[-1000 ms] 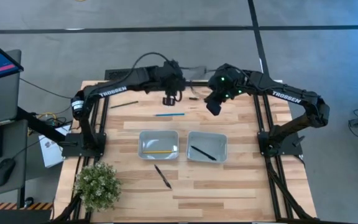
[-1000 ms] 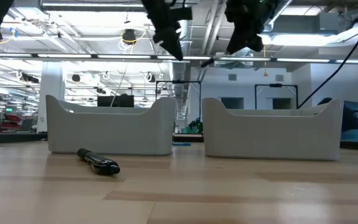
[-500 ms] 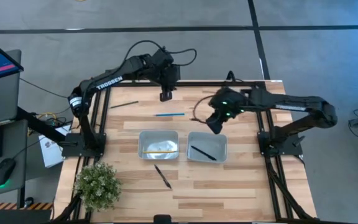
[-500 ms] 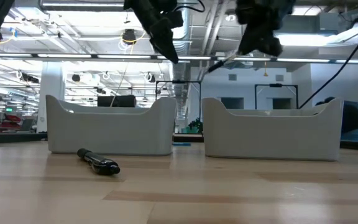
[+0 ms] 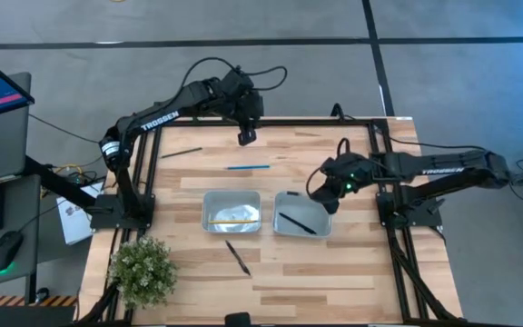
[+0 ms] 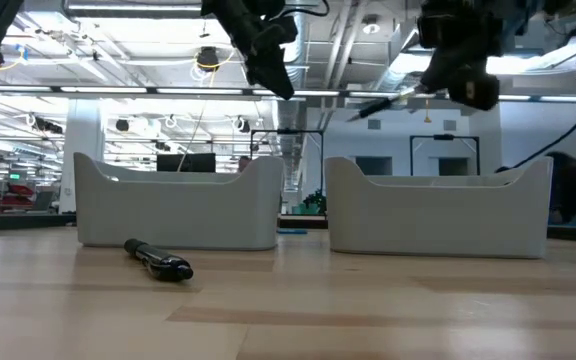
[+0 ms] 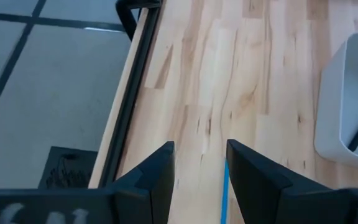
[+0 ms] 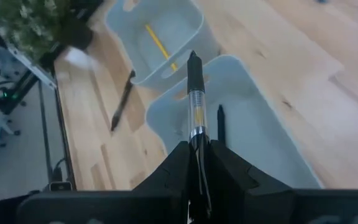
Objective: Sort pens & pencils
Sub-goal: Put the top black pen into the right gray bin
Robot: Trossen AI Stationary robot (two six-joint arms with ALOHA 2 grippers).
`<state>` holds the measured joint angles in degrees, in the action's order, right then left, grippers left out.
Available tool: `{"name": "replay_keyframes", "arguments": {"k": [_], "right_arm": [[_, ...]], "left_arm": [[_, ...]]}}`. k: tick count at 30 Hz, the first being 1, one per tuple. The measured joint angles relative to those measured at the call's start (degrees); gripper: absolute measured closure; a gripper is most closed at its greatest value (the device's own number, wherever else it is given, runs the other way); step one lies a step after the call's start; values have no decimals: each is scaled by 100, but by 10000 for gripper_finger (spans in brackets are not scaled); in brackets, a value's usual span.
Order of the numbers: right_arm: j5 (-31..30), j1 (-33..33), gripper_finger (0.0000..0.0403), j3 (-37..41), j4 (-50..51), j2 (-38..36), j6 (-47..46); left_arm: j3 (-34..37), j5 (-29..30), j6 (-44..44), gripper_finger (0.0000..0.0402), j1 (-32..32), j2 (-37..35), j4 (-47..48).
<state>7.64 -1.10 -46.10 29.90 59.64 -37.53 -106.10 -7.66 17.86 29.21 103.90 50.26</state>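
1. Right claw is seen closed on a pen, held above the right tray near its far right corner; in the low view the pen juts out level, well above that tray's rim.
2. Left claw is held over the far part of the desk, its fingers parted with nothing between them.
3. A light blue pencil is seen lying on the desk between the left claw and the trays, apart from both.
4. A yellow pencil is seen lying inside the left tray.
5. A black pen is seen lying slantwise inside the right tray.
6. Another black pen is seen on the desk just in front of the left tray, outside it.
7. A dull dark pencil is seen near the desk's far left edge, well apart from the trays.
8. A potted plant is placed at the near left corner of the desk.
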Motion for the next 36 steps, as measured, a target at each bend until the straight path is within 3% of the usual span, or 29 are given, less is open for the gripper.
{"name": "replay_keyframes", "arguments": {"k": [17, 30, 36], "right_arm": [[-22, 587, 335, 1174, -1367, 78, -1053], [4, 701, 335, 1546, -1969, 484, -1462], [326, 596, 335, 1553, -2310, 910, -1382]], "left_arm": [[0, 11, -75, 264, -249, 4, 179], [28, 11, 37, 264, -304, 11, 171], [402, 11, 54, 264, -304, 11, 127]]}}
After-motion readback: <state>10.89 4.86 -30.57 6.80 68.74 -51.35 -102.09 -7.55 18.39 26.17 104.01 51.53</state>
